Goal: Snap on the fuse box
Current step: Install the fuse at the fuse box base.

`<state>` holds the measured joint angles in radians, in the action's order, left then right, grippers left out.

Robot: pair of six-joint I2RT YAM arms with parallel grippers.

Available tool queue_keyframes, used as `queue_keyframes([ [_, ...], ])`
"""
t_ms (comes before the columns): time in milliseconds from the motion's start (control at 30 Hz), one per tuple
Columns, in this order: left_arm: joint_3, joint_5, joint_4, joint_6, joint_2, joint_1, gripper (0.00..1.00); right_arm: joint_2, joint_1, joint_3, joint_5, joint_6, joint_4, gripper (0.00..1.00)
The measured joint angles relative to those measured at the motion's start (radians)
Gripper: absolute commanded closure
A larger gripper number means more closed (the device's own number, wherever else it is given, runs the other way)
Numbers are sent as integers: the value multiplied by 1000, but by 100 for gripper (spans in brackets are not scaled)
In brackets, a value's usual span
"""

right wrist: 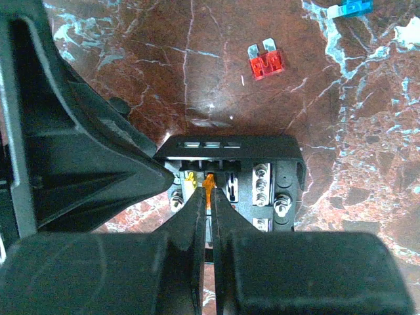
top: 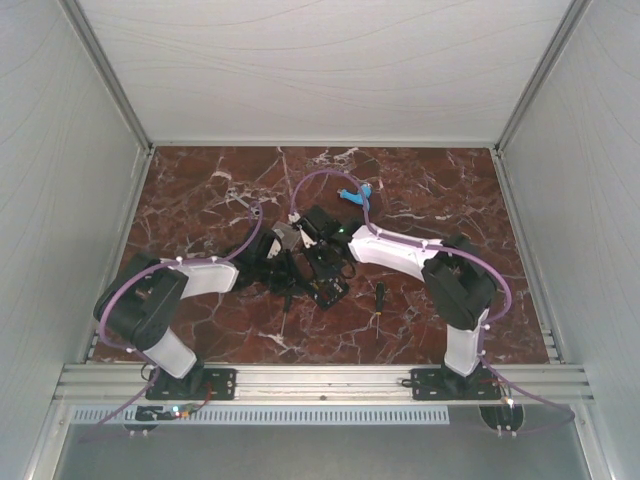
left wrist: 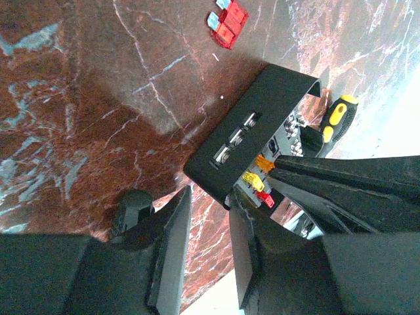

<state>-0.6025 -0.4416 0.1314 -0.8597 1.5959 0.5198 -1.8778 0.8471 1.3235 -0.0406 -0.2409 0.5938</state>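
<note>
The fuse box (right wrist: 230, 149) is a black tray with no lid on it, standing on the marble in the middle (top: 326, 283). My right gripper (right wrist: 209, 194) is shut on an orange fuse (right wrist: 209, 180) standing in a slot of the box, beside a yellow fuse (right wrist: 190, 177). My left gripper (left wrist: 209, 197) is closed on the box's near corner (left wrist: 252, 131), with marble showing between its fingers; one finger (left wrist: 249, 249) lies against the box's edge. Orange, yellow and red fuses (left wrist: 254, 180) sit in a row there. The clear lid lies on the marble beyond the box.
Loose red fuses (left wrist: 230, 23) lie on the marble beyond the box, also in the right wrist view (right wrist: 266, 63). A blue piece (top: 356, 194) lies further back. A screwdriver (top: 380, 298) lies right of the box; its yellow-black handle (left wrist: 338, 111) shows. White walls enclose the table.
</note>
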Motion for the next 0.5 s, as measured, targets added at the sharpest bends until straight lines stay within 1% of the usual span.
queue_keyframes([
  [200, 0, 0, 2, 0, 0, 0, 71, -15, -9, 6, -14, -12, 3, 100],
  [500, 0, 0, 2, 0, 0, 0, 72, -65, 2, 56, -2, -8, 56, 100],
])
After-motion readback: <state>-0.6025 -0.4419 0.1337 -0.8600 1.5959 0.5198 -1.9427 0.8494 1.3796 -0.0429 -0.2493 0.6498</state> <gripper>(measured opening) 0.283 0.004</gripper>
